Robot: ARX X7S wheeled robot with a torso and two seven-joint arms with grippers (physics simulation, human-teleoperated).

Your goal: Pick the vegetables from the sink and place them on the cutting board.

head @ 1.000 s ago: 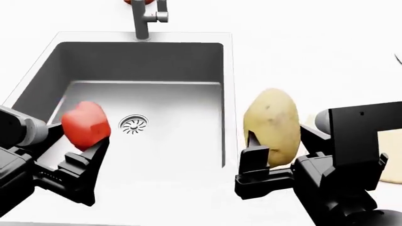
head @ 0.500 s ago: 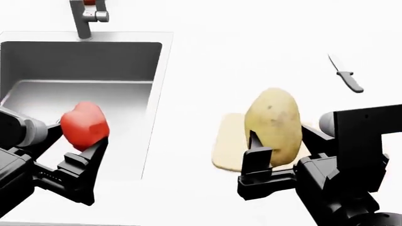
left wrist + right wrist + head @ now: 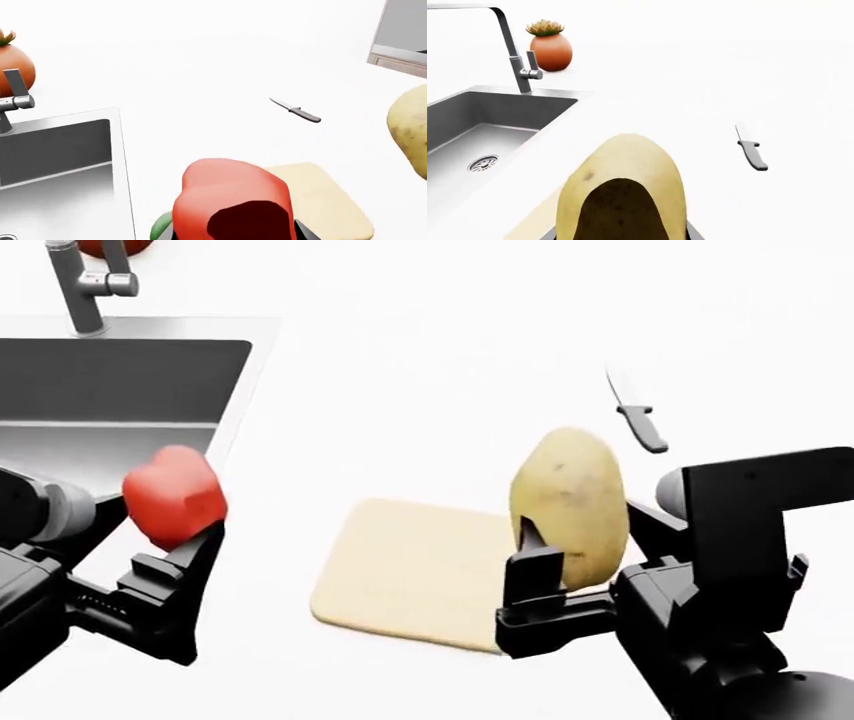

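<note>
At the far left sits the sink (image 3: pixel 127 390), its faucet (image 3: pixel 83 285) behind. Beside it, the left gripper (image 3: pixel 167 540) is clamped on the pepper (image 3: pixel 174 495), held up above the counter. Further right lies the board (image 3: pixel 414 570), bare. Over its right edge the right gripper (image 3: pixel 587 540) grips the potato (image 3: pixel 571 502) upright. A knife (image 3: pixel 638 412) lies beyond.

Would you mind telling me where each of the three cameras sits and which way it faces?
Head view: on the robot's head, looking forward and down at the cutting board; left gripper and right gripper show.
Left wrist view: near that gripper, facing the bell pepper and sink; barely any gripper.
Right wrist view: likewise, facing the potato.
All share the knife.
</note>
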